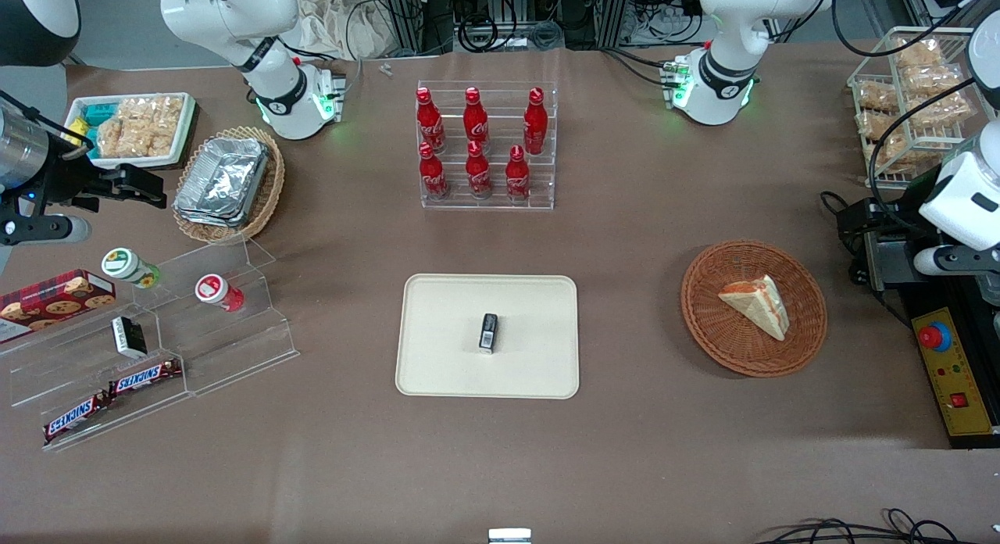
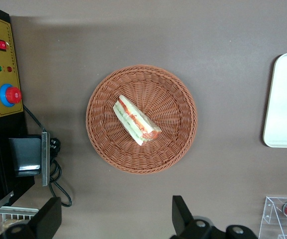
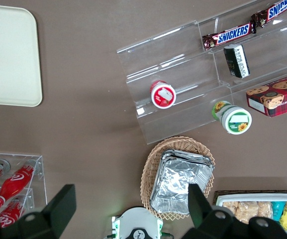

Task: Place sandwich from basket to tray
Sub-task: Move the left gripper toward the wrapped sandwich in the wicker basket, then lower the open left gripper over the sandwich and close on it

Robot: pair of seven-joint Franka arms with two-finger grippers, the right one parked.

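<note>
Sandwich (image 2: 136,120): lying in the basket (image 2: 103,144), near its middle.
End effector (image 2: 114,219): hovering wide above the basket's rim, touching nothing.
Tray (image 1: 437,364): lying apart, a small dark packet (image 1: 488,332) sitting at its centre, bare room along the edges.

Bare table between basket (image 1: 754,308) and tray (image 1: 437,356) (small dark packet (image 1: 488,331) mid-tray); gripper (image 2: 113,219) spread wide above basket.
</note>
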